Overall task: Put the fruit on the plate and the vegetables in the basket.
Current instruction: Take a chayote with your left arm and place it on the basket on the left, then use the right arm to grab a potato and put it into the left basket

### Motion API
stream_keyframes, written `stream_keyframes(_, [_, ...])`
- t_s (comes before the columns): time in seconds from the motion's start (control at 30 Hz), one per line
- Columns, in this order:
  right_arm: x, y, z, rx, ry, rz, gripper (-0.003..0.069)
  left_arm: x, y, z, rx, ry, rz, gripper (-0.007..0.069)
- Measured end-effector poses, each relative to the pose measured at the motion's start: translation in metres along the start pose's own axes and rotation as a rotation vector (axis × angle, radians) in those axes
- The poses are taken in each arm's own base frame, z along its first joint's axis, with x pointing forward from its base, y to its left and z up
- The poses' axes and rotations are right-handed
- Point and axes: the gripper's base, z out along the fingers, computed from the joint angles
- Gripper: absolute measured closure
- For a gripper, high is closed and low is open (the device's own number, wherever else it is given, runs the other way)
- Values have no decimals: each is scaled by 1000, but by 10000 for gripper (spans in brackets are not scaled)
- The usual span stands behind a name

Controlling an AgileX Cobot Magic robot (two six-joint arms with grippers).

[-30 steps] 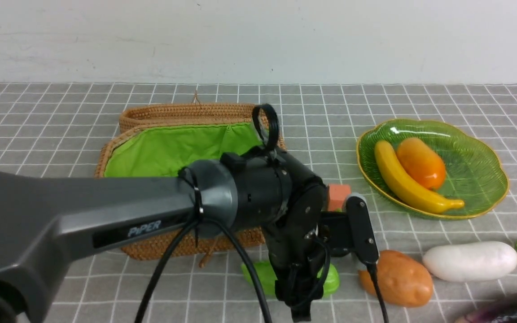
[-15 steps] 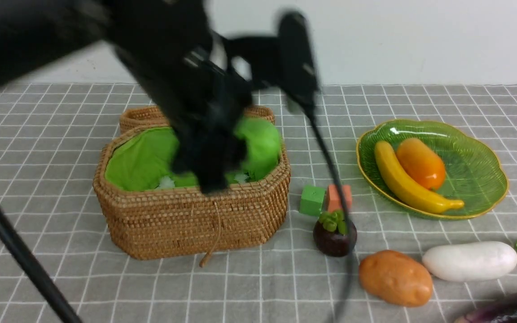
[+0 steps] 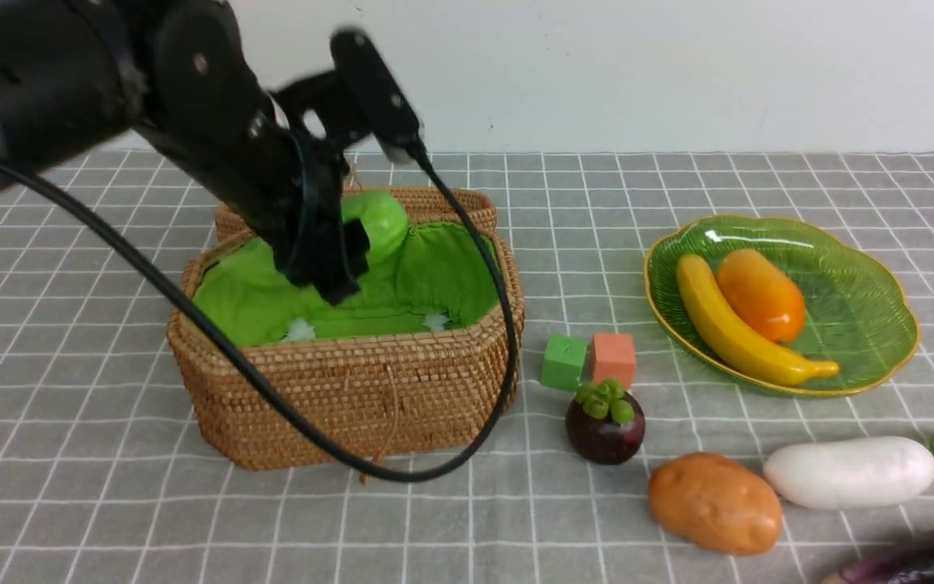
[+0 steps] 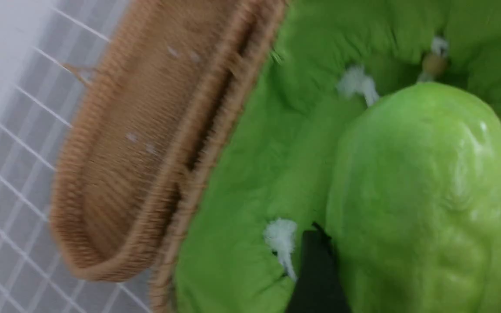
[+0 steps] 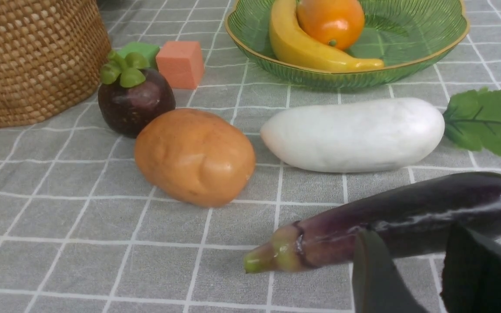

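My left gripper [image 3: 337, 259] is shut on the wrinkled green gourd [image 3: 376, 221], holding it just above the green lining of the open basket [image 3: 345, 349]. In the left wrist view the gourd [image 4: 424, 195] fills the gap between the dark fingers [image 4: 315, 269]. The banana [image 3: 726, 324] and mango [image 3: 761, 294] lie on the green plate [image 3: 864, 324]. On the cloth lie the mangosteen [image 3: 603, 426], potato [image 3: 714, 503], radish [image 3: 848, 472] and eggplant [image 3: 913, 560]. My right gripper [image 5: 409, 232] stands open, low, right in front of the eggplant [image 5: 407, 208], with nothing between its fingers.
A green cube [image 3: 563, 362] and an orange cube [image 3: 613, 358] sit between basket and plate. The woven lid [image 3: 434, 203] lies behind the basket. The left arm's cable [image 3: 434, 474] droops over the basket's front. A white wall closes the far side.
My left arm has lifted the gourd from the cloth in front of the basket and swung it up and left over the basket's inside. The mangosteen and cubes are now uncovered.
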Motion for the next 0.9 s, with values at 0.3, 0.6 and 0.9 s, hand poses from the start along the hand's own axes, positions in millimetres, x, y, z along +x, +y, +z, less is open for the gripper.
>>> stream_keyframes(0.3, [0,0,0,0,0,0,418,4,4,-55,-54,-4,-34,-34])
stream_keyframes(0.6, [0,0,0,0,0,0,418,62,-14,-266,-381,-195,-298,185])
stream_keyframes(0.9, [0,0,0,0,0,0,418,177,-103,-359,-475,-613,-792,581])
